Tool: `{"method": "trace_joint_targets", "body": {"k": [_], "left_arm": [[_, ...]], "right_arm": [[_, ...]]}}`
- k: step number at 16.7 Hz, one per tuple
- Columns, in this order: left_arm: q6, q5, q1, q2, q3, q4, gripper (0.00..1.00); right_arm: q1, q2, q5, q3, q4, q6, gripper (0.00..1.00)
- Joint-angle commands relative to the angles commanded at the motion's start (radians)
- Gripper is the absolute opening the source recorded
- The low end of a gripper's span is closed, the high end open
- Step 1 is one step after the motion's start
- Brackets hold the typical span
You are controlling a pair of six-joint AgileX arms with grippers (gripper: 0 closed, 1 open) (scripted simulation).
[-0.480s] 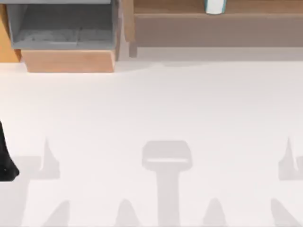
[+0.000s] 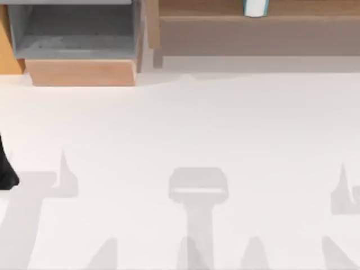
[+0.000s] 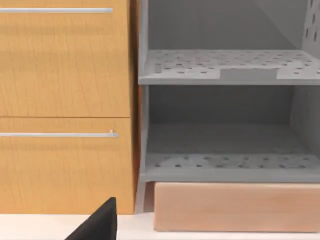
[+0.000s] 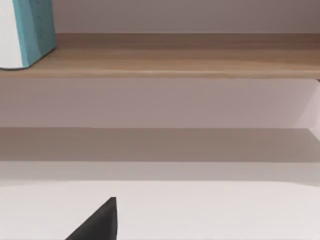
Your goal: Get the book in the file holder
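On the brown shelf unit (image 2: 247, 22) at the back right, the book (image 2: 255, 8) stands upright, spine outward, accessible to a frontal grasp. File holder (image 2: 79, 39) sits back left, open toward the surface (image 2: 185, 124), ready for insertion. Left tool (image 2: 7, 177) sits at the left edge; its opening cannot be determined.

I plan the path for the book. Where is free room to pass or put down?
Free: the white table in front of the file holder and shelf, and the holder's floor. Also free: the shelf around the book.
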Motion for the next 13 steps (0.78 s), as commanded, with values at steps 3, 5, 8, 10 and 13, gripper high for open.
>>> {"method": "trace_joint_targets", "body": {"k": [3,5,8,10,13], "left_arm": [[0.003,-0.085,-0.092,0.229,0.179,0.055,1.00],[0.006,-0.150,-0.162,0.414,0.324,0.097,1.00],[0.009,-0.255,-0.272,0.723,0.567,0.164,1.00],[0.012,-0.327,-0.348,0.940,0.741,0.209,1.00],[0.014,-0.430,-0.462,1.269,1.013,0.272,1.00]], "right_arm": [[0.000,0.000,0.000,0.000,0.000,0.000,1.00],[0.000,0.000,0.000,0.000,0.000,0.000,1.00],[0.000,0.000,0.000,0.000,0.000,0.000,1.00],[0.000,0.000,0.000,0.000,0.000,0.000,1.00],[0.000,0.000,0.000,0.000,0.000,0.000,1.00]]}}
